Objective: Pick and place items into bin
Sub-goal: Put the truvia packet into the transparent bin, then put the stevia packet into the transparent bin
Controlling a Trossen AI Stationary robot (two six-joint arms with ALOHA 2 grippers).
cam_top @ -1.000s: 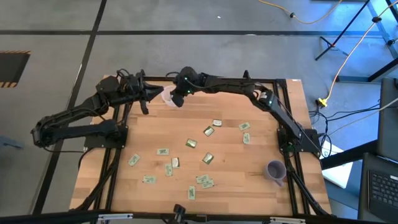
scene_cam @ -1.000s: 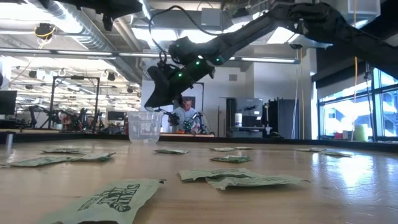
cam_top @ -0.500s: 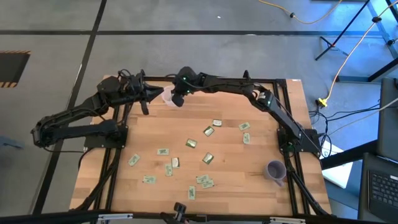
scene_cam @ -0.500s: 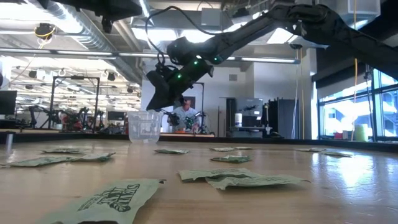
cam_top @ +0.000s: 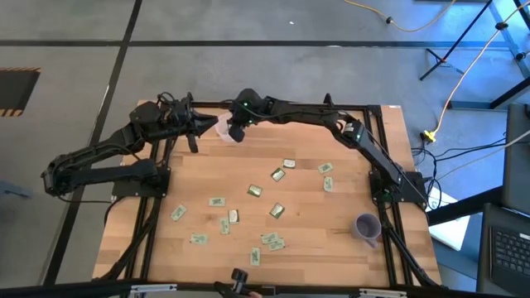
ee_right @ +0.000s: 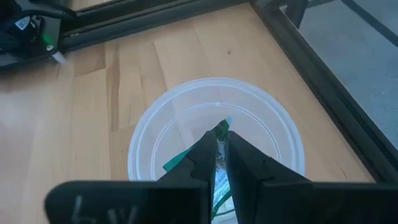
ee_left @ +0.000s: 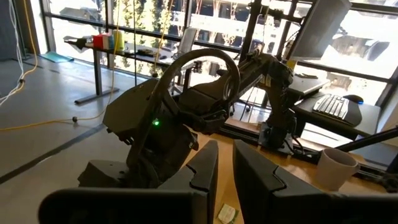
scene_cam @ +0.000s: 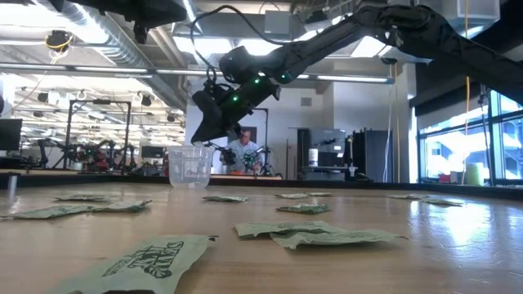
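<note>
The bin, a clear plastic cup (cam_top: 222, 128) (scene_cam: 189, 166), stands upright on its base at the table's far edge, left of centre. My right gripper (ee_right: 219, 140) (cam_top: 233, 132) hovers just above the bin's open rim (ee_right: 186, 93), shut on a green-and-white packet (ee_right: 221, 129). Several more packets (cam_top: 255, 190) lie flat across the table's middle and near part. My left gripper (ee_left: 225, 165) (cam_top: 199, 126) waits level just left of the bin, a narrow gap between its fingers and nothing in it. My right gripper pinches the packet's upper edge (ee_right: 221, 127) between its two fingertips. The fingers slant downward from the table's right. The packet is lifted clear and hangs below the fingers over the bin's opening, its green lower part (ee_right: 176, 163) showing beside one finger.
A purple cup (cam_top: 367, 226) stands near the table's right near corner. Black frame rails (cam_top: 381, 165) run along the table's edges. My left arm (cam_top: 99, 161) lies along the left side. A person (scene_cam: 242, 152) sits in the room beyond the table.
My right gripper has tipped slightly over the bin and stays shut on the packet. The bin and the loose packets have kept still.
</note>
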